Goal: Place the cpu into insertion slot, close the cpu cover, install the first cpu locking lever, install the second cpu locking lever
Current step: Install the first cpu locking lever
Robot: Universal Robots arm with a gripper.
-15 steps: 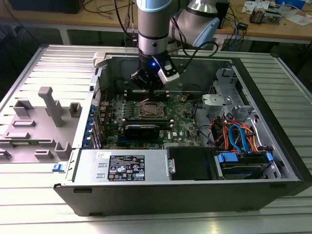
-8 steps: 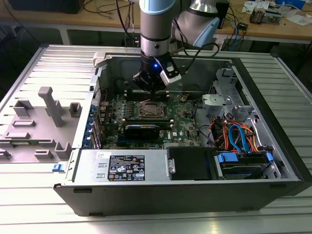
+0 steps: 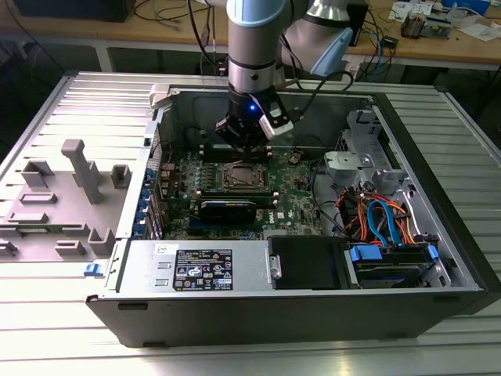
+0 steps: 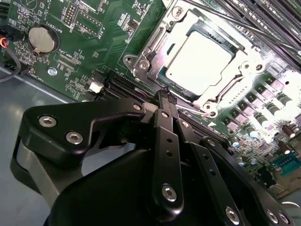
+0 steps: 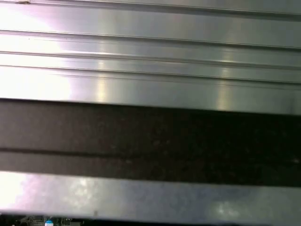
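Note:
The cpu (image 4: pixel 200 59) lies flat in the insertion slot (image 3: pixel 240 177) on the green motherboard, its silver top glaring brightly. The cpu cover (image 4: pixel 157 49) lies down around it as a silver frame. A thin metal lever rod (image 4: pixel 244 29) runs along one side of the socket. My gripper (image 4: pixel 165 94) hangs just above the socket's edge with its black fingers pressed together and nothing between them. In the exterior view the gripper (image 3: pixel 249 149) sits over the far side of the socket, inside the open computer case.
Black memory slots (image 4: pixel 277 19) flank the socket, and a coin battery (image 4: pixel 41 38) sits on the board. A black graphics card (image 3: pixel 227 207) lies nearer the front. Drive bays and coloured cables (image 3: pixel 383 219) fill the exterior view's right. Grey fixtures (image 3: pixel 78 172) stand on the table.

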